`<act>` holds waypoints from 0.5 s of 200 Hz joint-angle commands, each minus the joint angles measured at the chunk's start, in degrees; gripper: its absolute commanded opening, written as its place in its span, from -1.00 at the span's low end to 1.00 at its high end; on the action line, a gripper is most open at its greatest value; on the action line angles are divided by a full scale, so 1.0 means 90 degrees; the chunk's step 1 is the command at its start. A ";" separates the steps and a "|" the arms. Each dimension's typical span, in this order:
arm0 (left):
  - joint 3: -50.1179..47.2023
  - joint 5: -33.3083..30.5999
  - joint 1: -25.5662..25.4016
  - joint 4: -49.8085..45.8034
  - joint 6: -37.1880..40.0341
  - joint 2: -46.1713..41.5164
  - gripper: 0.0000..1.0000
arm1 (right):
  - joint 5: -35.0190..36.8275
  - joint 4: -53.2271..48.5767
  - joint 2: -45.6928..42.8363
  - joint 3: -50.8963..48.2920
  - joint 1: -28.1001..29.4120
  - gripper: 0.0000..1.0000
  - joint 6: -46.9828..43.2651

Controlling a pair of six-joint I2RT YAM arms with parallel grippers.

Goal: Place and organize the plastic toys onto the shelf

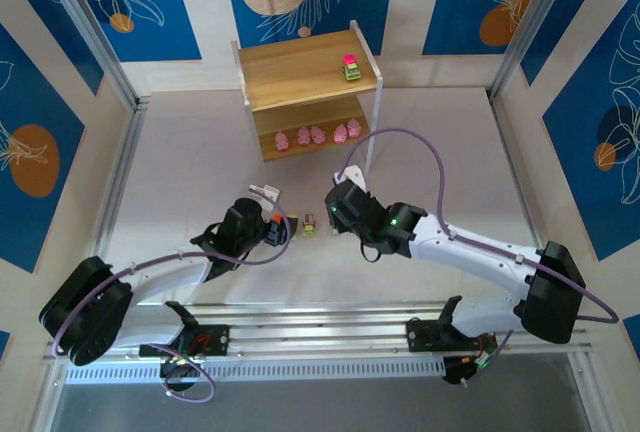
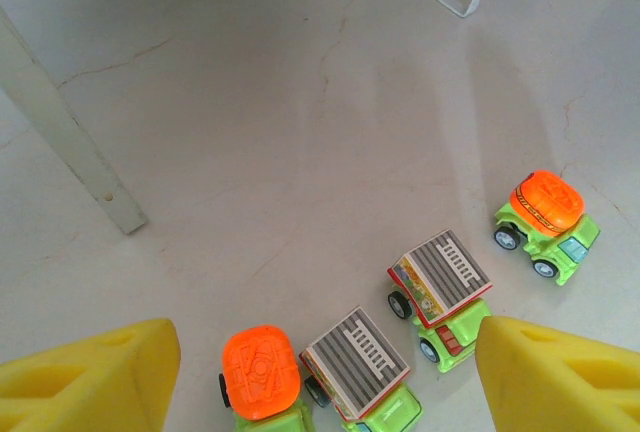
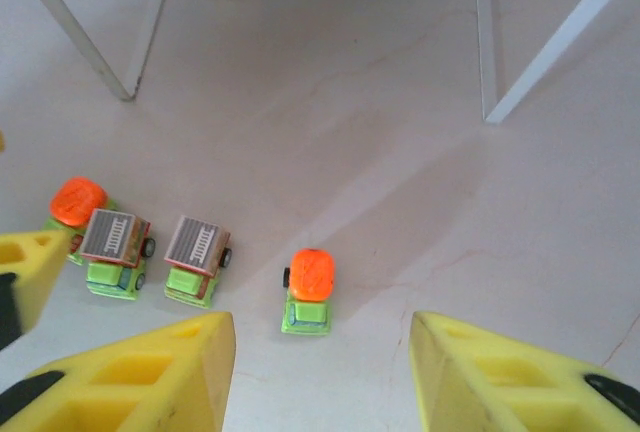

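- Left arm (image 1: 165, 274): white links between bulky, rounded black joint housings.
- Right arm (image 1: 480, 252): the same white links and black housings, with a small green light (image 1: 393, 220) near the wrist.
- Cables: a thin purple-grey cable (image 1: 425, 142) arcs along the right arm, and another (image 1: 200, 384) loops by the left base.
- Bases (image 1: 195, 337): black brackets with bits of red wiring.
- Left fingers (image 2: 90, 377): bright yellow wedges with triangular recesses.
- Right fingers (image 3: 130, 377): yellow wedges with moulded hollows and black parts at the lower edges.

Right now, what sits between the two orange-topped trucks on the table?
Two grey-topped trucks stand in a row between them, seen in the right wrist view.
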 commanded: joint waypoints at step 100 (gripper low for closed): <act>0.0260 0.0743 0.0069 -0.0055 0.0212 0.0093 0.55 | -0.0210 0.1635 0.0799 -0.1092 -0.0106 -0.02 0.1244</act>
